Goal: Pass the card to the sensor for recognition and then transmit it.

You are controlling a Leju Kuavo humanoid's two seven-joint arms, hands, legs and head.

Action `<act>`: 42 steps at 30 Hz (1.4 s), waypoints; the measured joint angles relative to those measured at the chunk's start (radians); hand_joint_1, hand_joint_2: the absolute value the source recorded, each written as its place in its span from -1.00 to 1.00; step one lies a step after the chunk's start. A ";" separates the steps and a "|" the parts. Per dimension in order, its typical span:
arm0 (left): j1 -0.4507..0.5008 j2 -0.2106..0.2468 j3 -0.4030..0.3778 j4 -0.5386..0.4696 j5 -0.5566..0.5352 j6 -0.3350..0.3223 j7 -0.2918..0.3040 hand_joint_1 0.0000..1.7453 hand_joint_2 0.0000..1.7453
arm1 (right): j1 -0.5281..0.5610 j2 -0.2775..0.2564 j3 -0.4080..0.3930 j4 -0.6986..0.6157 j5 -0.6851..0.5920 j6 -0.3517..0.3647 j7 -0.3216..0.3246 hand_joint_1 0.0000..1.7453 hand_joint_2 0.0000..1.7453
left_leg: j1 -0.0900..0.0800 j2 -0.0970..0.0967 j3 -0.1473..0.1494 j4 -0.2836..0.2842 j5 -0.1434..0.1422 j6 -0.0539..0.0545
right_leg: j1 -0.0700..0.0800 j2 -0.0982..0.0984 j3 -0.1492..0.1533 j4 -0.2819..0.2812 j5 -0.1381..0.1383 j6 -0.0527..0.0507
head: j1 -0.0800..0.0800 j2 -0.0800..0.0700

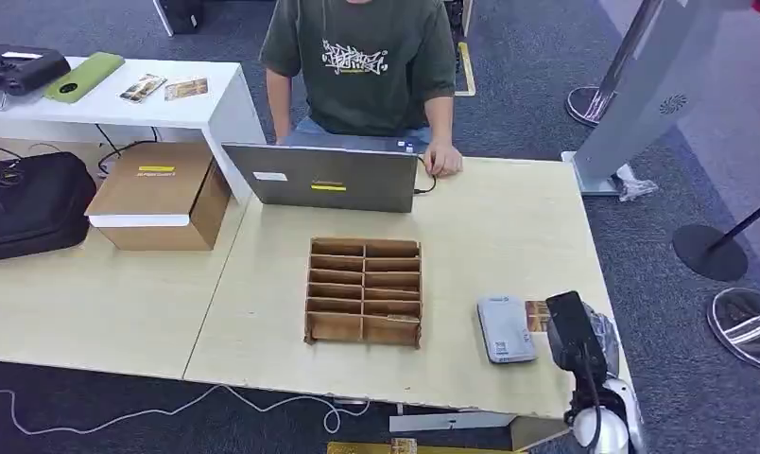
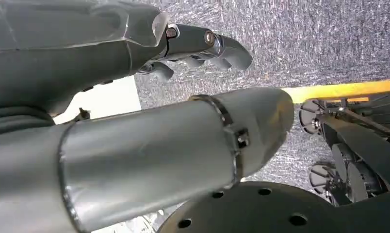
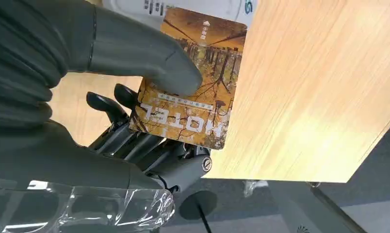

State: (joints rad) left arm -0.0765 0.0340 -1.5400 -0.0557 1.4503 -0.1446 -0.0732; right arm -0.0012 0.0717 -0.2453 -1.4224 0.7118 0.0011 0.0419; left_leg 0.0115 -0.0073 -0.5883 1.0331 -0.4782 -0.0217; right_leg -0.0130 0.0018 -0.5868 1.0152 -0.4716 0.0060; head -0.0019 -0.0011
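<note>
From the head view the right hand [image 1: 575, 333] is at the near right corner of the pale wooden desk [image 1: 509, 227], holding the card [image 1: 537, 315] just beside the grey sensor [image 1: 505, 328]; a wooden slotted organizer [image 1: 364, 289] stands at mid-desk, with a laptop [image 1: 324, 178] and a seated person [image 1: 362, 66] beyond; in the left wrist view the left hand [image 2: 203, 46] hangs over grey carpet, fingers spread open and holding nothing; in the right wrist view the thumb [image 3: 149, 60] presses the brown HOTEL card [image 3: 193, 92] against the dark fingers [image 3: 135, 141] above the desk [image 3: 309, 97], its far edge next to the white sensor [image 3: 183, 6]
</note>
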 joint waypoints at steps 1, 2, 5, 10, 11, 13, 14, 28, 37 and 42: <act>-0.001 0.001 0.000 0.000 -0.006 0.000 0.000 -1.00 -1.00 | -0.020 0.000 0.000 0.032 -0.001 -0.007 -0.006 1.00 1.00 | 0.000 0.001 0.000 0.000 0.000 0.000 | 0.000 0.001 0.000 0.000 0.000 0.000 | 0.000 0.000; -0.003 0.001 0.000 0.000 -0.012 0.000 0.001 -1.00 -1.00 | -0.045 0.000 0.000 0.069 -0.001 -0.016 -0.011 1.00 1.00 | 0.000 0.001 0.001 0.000 0.000 0.000 | 0.000 0.001 0.000 0.000 0.001 0.000 | 0.000 0.000; -0.007 0.003 0.000 0.000 -0.018 0.002 0.001 -1.00 -1.00 | -0.097 0.000 0.002 0.141 0.001 -0.033 -0.015 1.00 1.00 | 0.000 0.001 0.001 0.000 0.001 0.001 | 0.000 0.000 0.000 0.000 0.001 0.000 | 0.000 0.000; -0.008 0.005 0.000 0.000 -0.019 0.002 0.001 -1.00 -1.00 | -0.133 0.000 0.008 0.202 0.001 -0.038 -0.017 1.00 1.00 | 0.000 0.001 0.001 0.000 0.001 0.001 | 0.000 0.000 0.000 0.000 0.001 0.000 | 0.000 0.000; -0.009 0.006 0.000 0.000 -0.019 0.002 0.001 -1.00 -1.00 | -0.138 0.000 0.009 0.211 0.001 -0.039 -0.016 1.00 1.00 | 0.000 0.001 0.001 0.000 0.001 0.001 | 0.000 0.000 0.000 0.000 0.001 0.000 | 0.000 0.000; -0.009 0.007 0.000 0.000 -0.019 0.002 0.001 -1.00 -1.00 | -0.144 0.000 0.009 0.227 0.001 -0.040 -0.013 1.00 1.00 | 0.000 0.001 0.001 0.000 0.001 0.001 | 0.000 0.000 0.000 0.000 0.001 0.000 | 0.000 0.000; -0.009 0.007 0.000 0.000 -0.019 0.002 0.001 -1.00 -1.00 | -0.145 0.000 0.009 0.231 0.001 -0.040 -0.013 1.00 1.00 | 0.000 0.001 0.000 0.000 0.001 0.001 | 0.000 0.000 0.000 0.000 0.001 0.000 | 0.000 0.000; -0.008 0.010 0.000 0.000 -0.014 0.001 0.001 -1.00 -1.00 | -0.172 -0.002 0.020 0.295 0.014 -0.004 0.016 1.00 1.00 | 0.000 0.001 0.001 0.000 0.001 0.001 | 0.000 0.000 0.001 0.000 0.001 0.000 | 0.000 0.000; -0.008 0.011 0.000 0.000 -0.034 0.008 0.001 -1.00 -1.00 | -0.212 -0.032 0.049 0.334 0.044 0.073 0.079 1.00 1.00 | 0.000 0.001 0.002 0.000 0.001 0.001 | 0.000 0.000 0.002 0.000 0.001 0.000 | 0.000 0.000; -0.007 0.011 0.000 0.000 -0.039 0.009 0.001 -1.00 -1.00 | -0.219 -0.051 0.051 0.339 0.053 0.093 0.094 1.00 1.00 | 0.000 0.001 0.004 0.000 0.001 0.001 | 0.000 0.000 0.003 -0.001 0.001 0.000 | 0.000 0.000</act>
State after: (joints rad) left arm -0.0840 0.0446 -1.5404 -0.0561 1.4115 -0.1358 -0.0721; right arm -0.2198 0.0202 -0.1942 -1.0838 0.7645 0.0946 0.1358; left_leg 0.0114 -0.0061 -0.5846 1.0334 -0.4771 -0.0205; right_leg -0.0130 0.0022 -0.5835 1.0146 -0.4709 0.0060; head -0.0015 -0.0011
